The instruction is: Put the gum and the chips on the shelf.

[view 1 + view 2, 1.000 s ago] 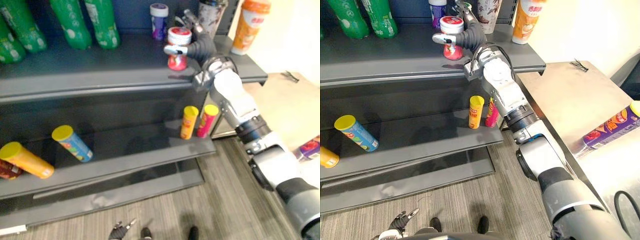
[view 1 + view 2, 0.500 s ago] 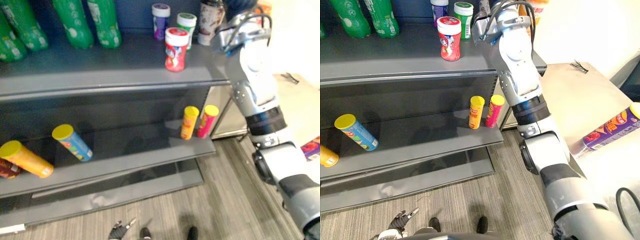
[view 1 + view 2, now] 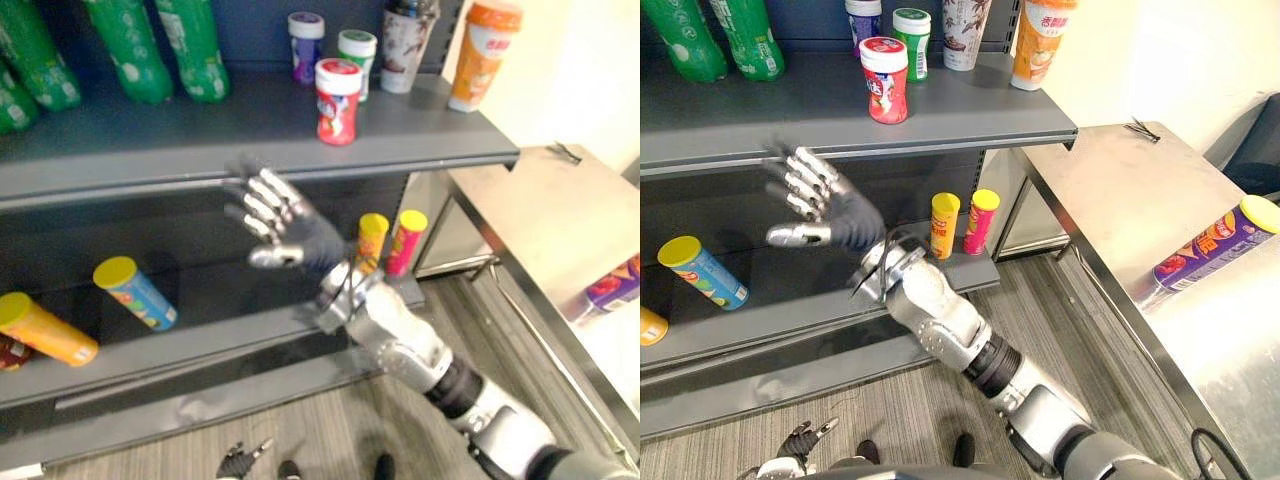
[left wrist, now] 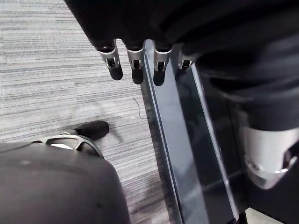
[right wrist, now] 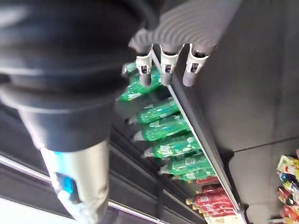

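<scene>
Found gum (image 3: 337,87) upright on shelf (image 3: 200,140); right hand (image 3: 290,230) spread, empty, before shelf. Judged chips (image 3: 1210,248) next, standing on bench (image 3: 1120,200) right of shelf: reach, wrap.

Green bottles (image 3: 195,50) and an orange bottle (image 3: 478,52) stand well apart.

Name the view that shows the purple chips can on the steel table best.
The right eye view: the purple chips can stands whole on the steel table, yellow lid and all. The left eye view cuts the can off at the frame edge. The wrist views face the floor and green bottles.
</scene>
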Available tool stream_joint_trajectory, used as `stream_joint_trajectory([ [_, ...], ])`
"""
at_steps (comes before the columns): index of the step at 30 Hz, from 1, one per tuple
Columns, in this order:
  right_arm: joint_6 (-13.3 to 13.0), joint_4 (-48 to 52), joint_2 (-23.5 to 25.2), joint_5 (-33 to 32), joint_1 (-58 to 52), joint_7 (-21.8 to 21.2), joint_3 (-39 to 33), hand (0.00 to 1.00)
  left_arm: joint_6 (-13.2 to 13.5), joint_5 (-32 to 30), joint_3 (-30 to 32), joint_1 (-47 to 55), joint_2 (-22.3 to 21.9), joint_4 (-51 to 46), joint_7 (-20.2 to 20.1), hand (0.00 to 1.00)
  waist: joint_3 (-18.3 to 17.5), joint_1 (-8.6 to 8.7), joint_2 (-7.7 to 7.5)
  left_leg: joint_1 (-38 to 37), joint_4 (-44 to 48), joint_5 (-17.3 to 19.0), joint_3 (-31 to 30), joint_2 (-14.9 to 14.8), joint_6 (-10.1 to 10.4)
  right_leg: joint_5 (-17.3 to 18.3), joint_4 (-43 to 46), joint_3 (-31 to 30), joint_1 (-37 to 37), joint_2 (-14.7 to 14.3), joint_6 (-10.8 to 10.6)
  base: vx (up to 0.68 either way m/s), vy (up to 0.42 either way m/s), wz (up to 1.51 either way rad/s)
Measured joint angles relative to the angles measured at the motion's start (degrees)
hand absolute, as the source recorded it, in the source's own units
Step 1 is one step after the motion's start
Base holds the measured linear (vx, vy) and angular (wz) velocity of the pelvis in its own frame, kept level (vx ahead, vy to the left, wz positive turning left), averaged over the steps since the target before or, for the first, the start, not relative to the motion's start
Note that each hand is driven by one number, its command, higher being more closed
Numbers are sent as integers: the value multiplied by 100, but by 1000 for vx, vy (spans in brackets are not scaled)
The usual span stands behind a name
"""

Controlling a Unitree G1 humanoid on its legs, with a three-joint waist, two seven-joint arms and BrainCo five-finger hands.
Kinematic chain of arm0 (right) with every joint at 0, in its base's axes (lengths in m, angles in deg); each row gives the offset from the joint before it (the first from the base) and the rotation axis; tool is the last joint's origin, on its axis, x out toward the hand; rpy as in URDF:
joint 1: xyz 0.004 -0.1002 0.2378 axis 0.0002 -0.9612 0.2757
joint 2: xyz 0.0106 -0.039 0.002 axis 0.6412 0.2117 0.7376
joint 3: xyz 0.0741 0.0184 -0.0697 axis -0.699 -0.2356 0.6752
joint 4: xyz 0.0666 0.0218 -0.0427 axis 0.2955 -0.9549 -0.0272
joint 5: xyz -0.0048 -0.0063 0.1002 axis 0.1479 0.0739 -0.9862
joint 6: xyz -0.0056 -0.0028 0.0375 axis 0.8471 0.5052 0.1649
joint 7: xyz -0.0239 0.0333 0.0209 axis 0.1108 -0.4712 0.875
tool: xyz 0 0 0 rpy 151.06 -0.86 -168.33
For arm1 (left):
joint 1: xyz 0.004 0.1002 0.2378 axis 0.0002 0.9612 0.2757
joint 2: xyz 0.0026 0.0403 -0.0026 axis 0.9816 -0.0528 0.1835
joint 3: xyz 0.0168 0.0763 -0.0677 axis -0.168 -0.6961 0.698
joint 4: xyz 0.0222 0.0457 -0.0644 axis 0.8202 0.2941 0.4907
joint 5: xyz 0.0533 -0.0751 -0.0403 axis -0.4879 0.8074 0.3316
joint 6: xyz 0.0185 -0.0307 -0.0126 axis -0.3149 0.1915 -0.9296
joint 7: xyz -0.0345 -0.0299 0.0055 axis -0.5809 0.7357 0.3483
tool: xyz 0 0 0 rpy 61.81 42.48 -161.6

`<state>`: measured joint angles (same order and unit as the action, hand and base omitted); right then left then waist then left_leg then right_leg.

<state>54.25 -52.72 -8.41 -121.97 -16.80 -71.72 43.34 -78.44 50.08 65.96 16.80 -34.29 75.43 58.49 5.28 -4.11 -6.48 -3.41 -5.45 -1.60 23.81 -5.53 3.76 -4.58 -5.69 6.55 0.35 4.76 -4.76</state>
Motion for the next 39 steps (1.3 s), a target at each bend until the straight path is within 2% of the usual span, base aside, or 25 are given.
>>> stream_joint_trajectory([
  [7,256,-201,-160,-212,-1245,-337,450,0,-3,-238,-74,3,4,59,136,0,-38,91,67,4,0,0,24,11,-1,3,42,-18,32,12,-3,-5,-1,-1],
  [11,389,-509,-424,-201,-2067,-367,307,0,0,-253,-69,-3,-11,130,146,0,-84,101,124,14,0,-1,-19,24,-3,5,37,12,32,26,-6,-9,-5,6],
  [12,400,-611,-525,-61,-2584,-468,129,0,4,-262,-67,-1,-27,190,145,0,-115,129,163,15,0,5,-49,36,-4,8,31,44,17,40,-8,3,-2,9],
  [14,408,-695,-592,209,-2885,-547,-9,0,9,-266,-66,10,-40,222,144,0,-126,182,197,25,0,11,-68,46,5,10,20,61,14,53,-11,-5,1,7],
  [16,432,-915,-702,725,-3500,-636,-435,0,9,-324,-59,28,-82,243,141,0,-159,239,275,25,-1,50,-71,59,30,28,-19,62,-5,65,-37,0,0,0],
  [18,436,-1145,-760,946,-3845,-675,-788,0,14,-447,-60,38,-113,247,130,0,-181,240,313,25,-1,57,-70,60,34,33,-21,61,-5,67,-35,0,0,0],
  [20,434,-1631,-855,1668,-4229,-721,-1461,0,22,-479,-51,38,-160,247,87,0,-173,250,389,25,-1,62,-71,59,35,55,-23,62,-5,67,-2,0,0,0],
  [21,426,-1818,-869,1816,-4298,-717,-1680,0,25,-479,-48,42,-174,247,83,0,-174,254,410,26,-1,62,-72,59,35,59,-24,62,-4,66,2,0,0,0],
  [22,426,-2325,-879,2116,-4402,-694,-2198,0,32,-481,-15,60,-212,247,79,0,-182,265,455,27,-1,65,-74,59,38,61,-26,64,-3,65,4,0,0,0],
  [26,305,-3584,-935,2692,-4501,-529,-3318,0,133,-470,14,120,-254,251,-35,0,-220,307,530,30,-1,75,-91,54,50,64,-29,79,-7,57,-10,0,0,0],
  [29,168,-4509,-884,2870,-4469,-317,-4027,0,162,-368,39,138,-268,279,-121,0,-238,341,559,28,-1,83,-92,52,61,61,-31,80,-8,53,-29,0,0,0],
  [34,108,-5454,-730,3071,-4507,-66,-4757,0,221,-358,41,178,-277,291,-170,0,-253,398,589,6,-1,93,-87,57,61,63,-35,75,-28,58,-32,0,0,0],
  [39,99,-5758,-545,3220,-4631,71,-5218,0,229,-354,44,185,-280,331,-242,0,-250,413,607,-86,-1,125,-63,64,63,90,-63,55,-103,68,-10,-3,-1,-1],
])
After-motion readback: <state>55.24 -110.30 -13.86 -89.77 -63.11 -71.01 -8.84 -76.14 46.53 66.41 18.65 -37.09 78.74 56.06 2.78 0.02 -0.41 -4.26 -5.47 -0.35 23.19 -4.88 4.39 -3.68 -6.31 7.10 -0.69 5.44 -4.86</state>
